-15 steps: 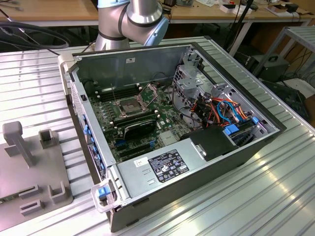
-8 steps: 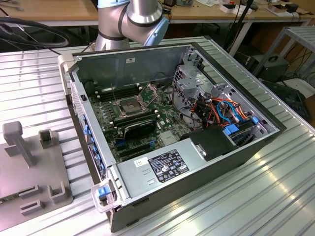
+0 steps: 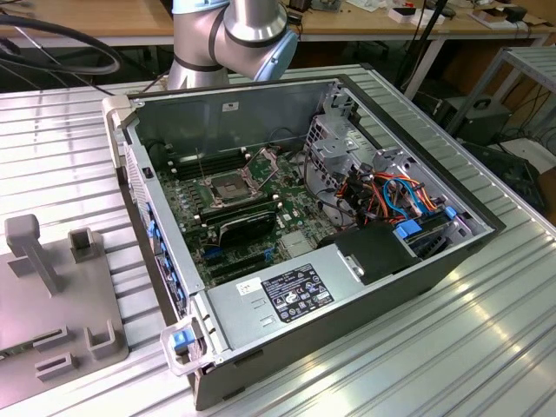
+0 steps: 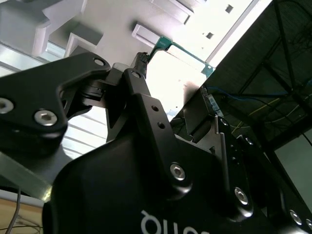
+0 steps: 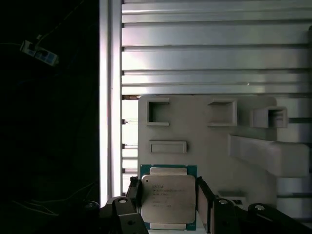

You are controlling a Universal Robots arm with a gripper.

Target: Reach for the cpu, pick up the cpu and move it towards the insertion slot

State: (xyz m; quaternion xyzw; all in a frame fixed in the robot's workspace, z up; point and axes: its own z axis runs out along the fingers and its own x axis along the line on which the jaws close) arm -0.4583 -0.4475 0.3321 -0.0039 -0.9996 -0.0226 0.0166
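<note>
Robot arm (image 3: 228, 35): grey and pale-blue joints at the top of the exterior view, behind the open computer case (image 3: 304, 234). Gripper (image 5: 168, 202): black, two fingers, seen in both wrist views; in the first wrist view the fingers (image 5: 204, 197) stand on either side of the cpu, gripping it by its edges. Cpu (image 5: 168, 197): square chip with silvery lid and green border, held up above the table, between the two fingers; in the second wrist view its green corner (image 4: 168, 46) shows past the fingertip. Fixture plate: pale grey, with raised blocks and open brackets, set on the ribbed metal table (image 5: 214, 48); in the exterior view it sits at that view's left (image 3: 52, 287), beside the case. Insertion slot (image 3: 228, 185): square socket with metal frame and dark centre on the motherboard (image 3: 234, 226) inside the case, its retention plate (image 3: 265, 162) hinged up. Power supply (image 3: 278, 300): grey box with black label, near the case's front edge.
</note>
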